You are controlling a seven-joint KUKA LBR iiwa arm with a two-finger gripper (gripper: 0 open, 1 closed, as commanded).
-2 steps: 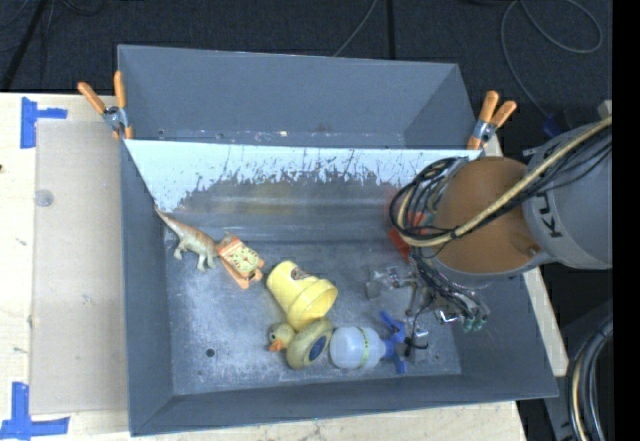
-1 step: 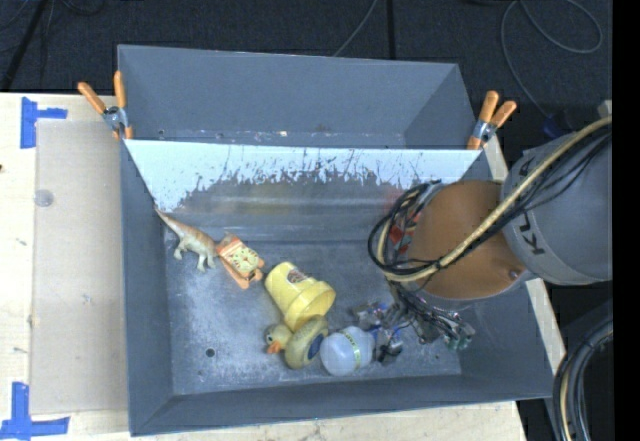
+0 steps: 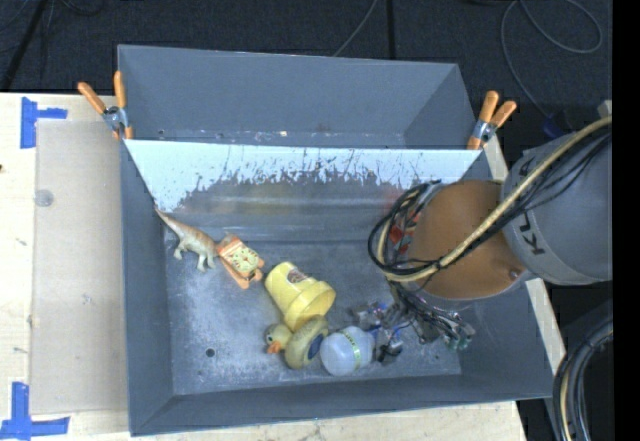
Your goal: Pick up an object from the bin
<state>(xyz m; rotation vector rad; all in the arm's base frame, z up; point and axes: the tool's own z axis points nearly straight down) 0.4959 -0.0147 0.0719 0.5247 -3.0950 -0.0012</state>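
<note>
My gripper (image 3: 418, 322) hangs low over the bin's front right part, under the arm's orange cover. Just to its left, touching or nearly touching it, lies a pale blue-white rounded thing (image 3: 343, 351) like a small bulb or ball. An olive-yellow rubber duck (image 3: 293, 341) with an orange beak rests against that thing's left side. Behind the duck, a yellow cup (image 3: 296, 293) with a printed label lies on its side. Nothing can be made out held in the gripper.
A tan toy dinosaur (image 3: 190, 241) stands at the left of the bin floor. A small orange-and-yellow block (image 3: 240, 261) lies beside it. The arm and its cables cover the bin's right side. The sloped back wall rises behind.
</note>
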